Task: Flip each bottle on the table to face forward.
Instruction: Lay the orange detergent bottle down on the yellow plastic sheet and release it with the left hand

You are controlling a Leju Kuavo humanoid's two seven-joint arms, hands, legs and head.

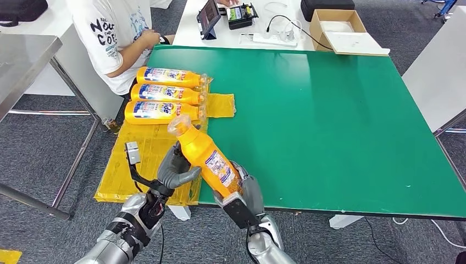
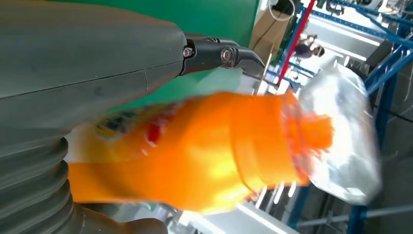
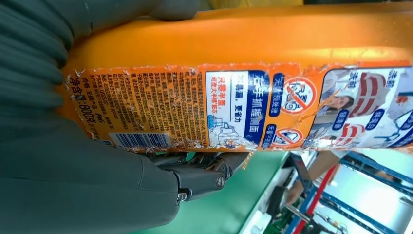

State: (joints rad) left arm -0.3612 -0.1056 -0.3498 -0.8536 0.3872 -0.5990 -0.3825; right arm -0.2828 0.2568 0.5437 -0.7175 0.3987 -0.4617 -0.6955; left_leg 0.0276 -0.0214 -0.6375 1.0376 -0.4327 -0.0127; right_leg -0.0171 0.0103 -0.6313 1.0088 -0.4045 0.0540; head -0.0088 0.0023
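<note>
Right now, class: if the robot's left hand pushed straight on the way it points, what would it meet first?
The held orange bottle: the left hand already lies against its upper body, so nothing lies between, as far as depth can be judged.

Two silver arms are showing black joint bands; the left hand point(image 1: 177, 169) and right hand point(image 1: 248, 193) are wearing grey ribbed covers, with dark fingers point(image 2: 219, 52) pinned by small screws.
</note>
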